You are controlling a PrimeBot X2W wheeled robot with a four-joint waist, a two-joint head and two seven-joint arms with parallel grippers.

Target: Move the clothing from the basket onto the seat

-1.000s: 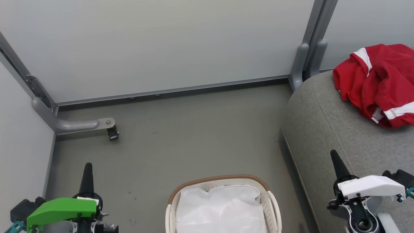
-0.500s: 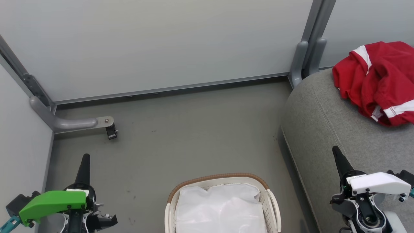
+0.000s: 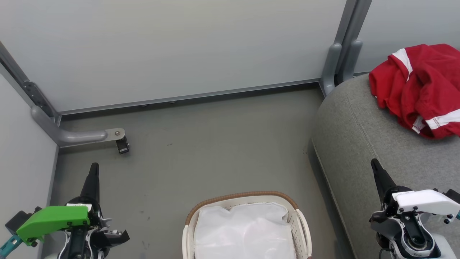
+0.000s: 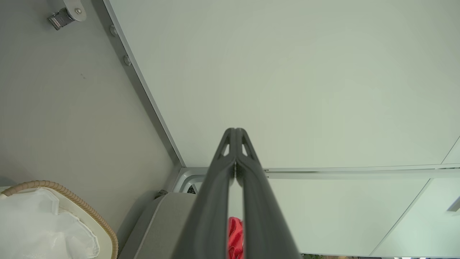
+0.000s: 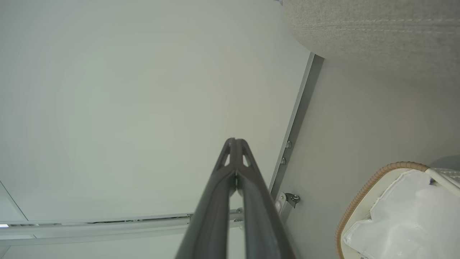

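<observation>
Since the clothing (image 3: pixel 420 86) lies heaped on the seat (image 3: pixel 359 144) and the basket (image 3: pixel 244 196) shows bare liner (image 3: pixel 244 230), the transfer is judged done — left gripper (image 3: pixel 94 171) and right gripper (image 3: pixel 376 168) are closed, empty; only a basket check is called for.

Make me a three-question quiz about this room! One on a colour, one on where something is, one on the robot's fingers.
1. What colour is the rim of the basket? A brown, B blue, C black.
2. Where is the clothing? A in the basket, B on the seat, C on the floor.
3. The fingers of the left gripper are: A wide open, B shut, C holding a sock.
Answers: 1 A, the woven rim is brown. 2 B, the red heap lies on the grey seat. 3 B, their tips touch in the left wrist view.
</observation>
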